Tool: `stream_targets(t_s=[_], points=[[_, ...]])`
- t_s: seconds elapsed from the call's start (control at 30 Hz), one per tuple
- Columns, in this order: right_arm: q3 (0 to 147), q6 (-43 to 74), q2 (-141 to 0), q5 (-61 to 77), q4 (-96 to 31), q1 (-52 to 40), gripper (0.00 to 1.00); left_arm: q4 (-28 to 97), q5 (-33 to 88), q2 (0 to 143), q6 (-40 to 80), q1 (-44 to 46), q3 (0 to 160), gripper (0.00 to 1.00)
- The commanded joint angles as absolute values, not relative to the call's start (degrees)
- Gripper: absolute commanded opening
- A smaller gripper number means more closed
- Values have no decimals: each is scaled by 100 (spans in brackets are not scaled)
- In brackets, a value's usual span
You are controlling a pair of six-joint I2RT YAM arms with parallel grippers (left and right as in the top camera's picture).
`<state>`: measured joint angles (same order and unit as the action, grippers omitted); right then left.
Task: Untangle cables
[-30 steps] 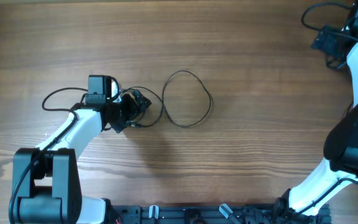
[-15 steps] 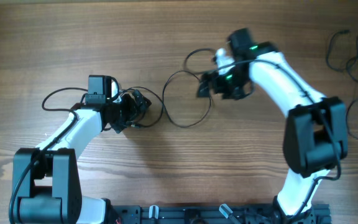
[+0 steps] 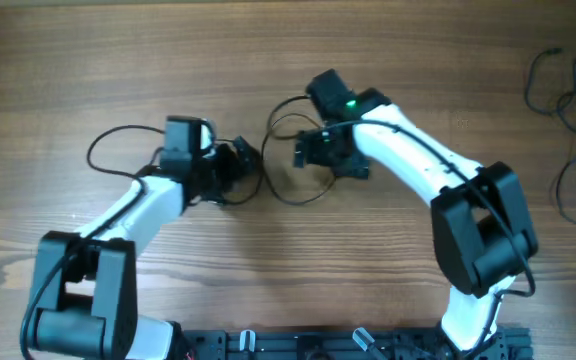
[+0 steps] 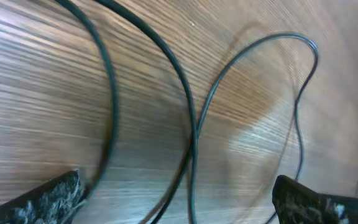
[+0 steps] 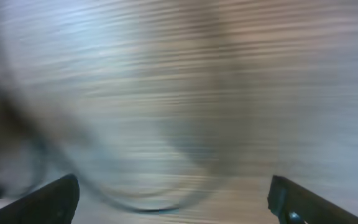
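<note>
Although the wooden surface [image 3: 118, 50] filled nearly all of the overhead view, the work centred on one thin black loop [image 3: 296, 201] of the cables near its middle. Just left of that loop, the left arm [image 3: 148, 200] covered the tangle. The left pincer [image 3: 236, 166] hung low there with its jaws spread. Its wrist view showed strands [image 4: 191, 124] crossing between the open fingers [image 4: 48, 196], none of them pinched. At the loop's upper right edge the right pincer [image 3: 310, 152] hovered, jaws likewise apart and holding nothing. Far right of the loop a second bunch of cables [image 3: 568, 80] lay loose, partly cut off by the frame edge.

Such cord looked light, limp and a little springy. It would probably slide and drag its neighbours when pulled, so a hold on a free stretch beside a crossing seemed wiser than one on the knot.

Blur smeared the right wrist view, leaving only a faint curve. A plug end could be made out on the far-right cables.
</note>
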<state>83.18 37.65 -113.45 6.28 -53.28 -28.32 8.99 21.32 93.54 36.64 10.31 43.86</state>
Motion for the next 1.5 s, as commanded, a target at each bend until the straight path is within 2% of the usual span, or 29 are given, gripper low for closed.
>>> stream_targets(t_s=[0.0,0.17,0.3,0.37,0.43,0.5,0.6,0.73,0.87,1.0,1.07,1.17,1.23,1.27,1.33,1.37,1.47], points=[[8318,4108,-10379,-591,-5778,-2189,100,561,1640,9776,4650,1706,4394,100],[8318,3765,-9074,-622,-5927,-1227,100,-775,1929,10495,5924,2698,4394,100],[8318,3048,-8665,-25,-5975,-893,100,-2585,2058,10593,5730,3444,4440,100],[8311,3004,-8683,12,-6132,-893,100,-2639,2366,10477,5708,3393,4659,100],[8311,3015,-8689,10,-6149,-893,100,-2613,3179,10245,5172,3205,4963,100],[8278,2993,-8705,-1,-5896,-897,100,-2329,3553,9950,4453,2945,5124,100],[7953,2882,-8768,115,-5389,-917,100,-965,2976,9192,3894,2239,5146,100],[7155,1323,-9174,1758,-4480,-1197,100,1168,1745,8071,3894,880,5146,100],[6834,1308,-9703,961,-4453,-1691,100,2137,1638,7518,3894,-183,5144,100],[6779,816,-10226,928,-4558,-1892,100,2665,1640,7494,3898,-819,5144,100],[6777,919,-10519,1308,-4871,-1890,100,2891,1636,7496,3896,-978,5144,100],[6775,884,-10840,1590,-5068,-1892,93,3030,1313,7496,3896,-1039,5144,100],[6775,419,-11006,1549,-5039,-1890,86,3087,1140,7496,3896,-1039,5144,100],[6775,209,-11034,1555,-5083,-1892,77,3118,1098,7496,3896,-1041,5144,100],[6775,-233,-11045,1544,-5293,-1892,72,3179,1033,7496,3896,-1039,5144,100],[6775,-366,-11045,1393,-5330,-1892,72,3208,987,7496,3894,-1039,5144,100],[6775,-694,-11045,751,-5107,-1892,85,3315,701,7496,3896,-1039,5144,100]])
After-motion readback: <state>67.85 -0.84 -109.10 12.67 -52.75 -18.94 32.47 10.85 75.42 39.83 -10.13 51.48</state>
